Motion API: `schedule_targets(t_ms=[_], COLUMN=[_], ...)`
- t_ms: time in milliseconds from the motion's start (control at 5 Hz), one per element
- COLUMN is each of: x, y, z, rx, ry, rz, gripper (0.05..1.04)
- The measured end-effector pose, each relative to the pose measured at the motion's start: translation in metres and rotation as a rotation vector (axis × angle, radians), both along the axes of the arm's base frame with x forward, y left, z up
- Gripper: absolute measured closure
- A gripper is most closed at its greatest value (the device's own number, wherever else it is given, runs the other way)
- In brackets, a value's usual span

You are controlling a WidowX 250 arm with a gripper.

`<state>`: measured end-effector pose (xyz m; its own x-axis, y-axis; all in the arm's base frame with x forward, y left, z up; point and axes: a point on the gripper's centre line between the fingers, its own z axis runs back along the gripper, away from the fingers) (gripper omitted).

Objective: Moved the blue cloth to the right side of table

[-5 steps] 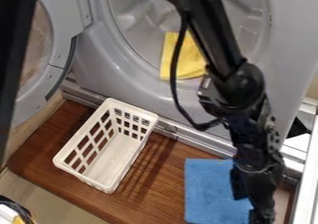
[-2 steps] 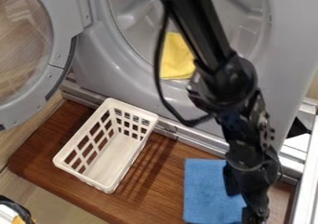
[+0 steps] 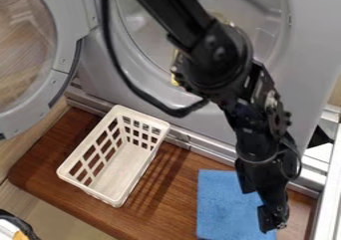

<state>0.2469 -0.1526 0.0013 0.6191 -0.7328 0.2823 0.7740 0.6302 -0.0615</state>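
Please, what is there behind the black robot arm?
Behind the arm are a grey machine, a bit of something yellow and, lower, the blue cloth. What the arm covers of them cannot be seen.

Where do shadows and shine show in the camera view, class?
Camera view: soft, streaky shadow on the brown board, to the right of the white basket; camera view: pale shine along the metal rail; camera view: small highlights on the black arm, while the blue cloth looks matte.
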Motion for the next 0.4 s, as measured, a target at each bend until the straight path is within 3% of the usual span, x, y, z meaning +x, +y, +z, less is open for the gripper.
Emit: schedule_targets(t_ms=[200,400], x=[-0.0053,-0.0054], y=[0.0110,0.0182], z=[0.0220,0.0290], rx=[-0.022,-0.051], ry=[-0.036,-0.055], rz=[0.031,0.005], gripper=[0.084,0.084])
